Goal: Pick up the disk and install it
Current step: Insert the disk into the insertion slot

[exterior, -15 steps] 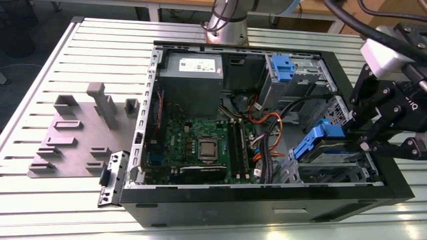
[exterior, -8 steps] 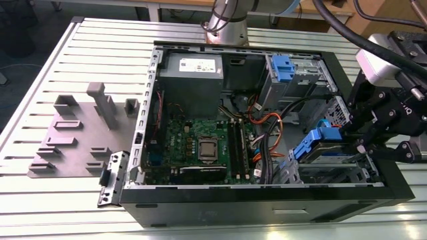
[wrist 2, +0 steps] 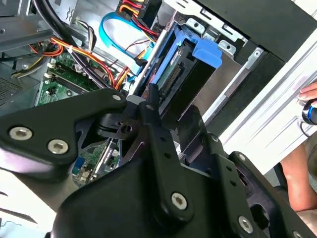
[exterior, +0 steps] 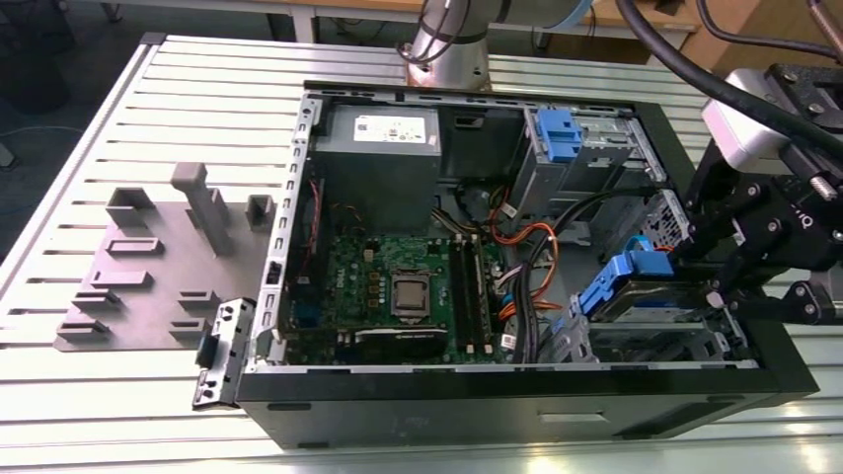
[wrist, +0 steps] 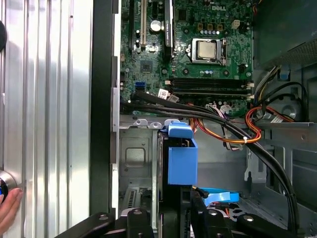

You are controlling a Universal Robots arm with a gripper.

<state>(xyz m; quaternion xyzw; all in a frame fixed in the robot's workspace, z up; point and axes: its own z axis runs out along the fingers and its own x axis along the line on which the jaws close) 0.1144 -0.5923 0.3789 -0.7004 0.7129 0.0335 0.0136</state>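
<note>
The disk [exterior: 643, 294], silver with blue plastic rails, sits tilted over the lower drive bay at the front corner of the open computer case [exterior: 435, 380], on the exterior view's right. My gripper [exterior: 708, 292] reaches in from that side and is shut on the disk's outer end. In the second wrist view the disk [wrist 2: 190, 74] stands edge-on ahead of the black fingers [wrist 2: 151, 94], its blue tab toward the case wall. In the first wrist view a blue rail [wrist: 182, 161] rises from between the fingers over the grey bay floor [wrist: 133, 153].
A motherboard [exterior: 395, 286], a grey power-supply box [exterior: 379, 148] and orange and black cables [exterior: 527, 247] fill the case. A second blue-tabbed drive cage [exterior: 560, 133] stands at the back. A grey fixture plate [exterior: 158, 267] lies at the exterior view's left. A person's hand [wrist 2: 309, 99] rests beside the case.
</note>
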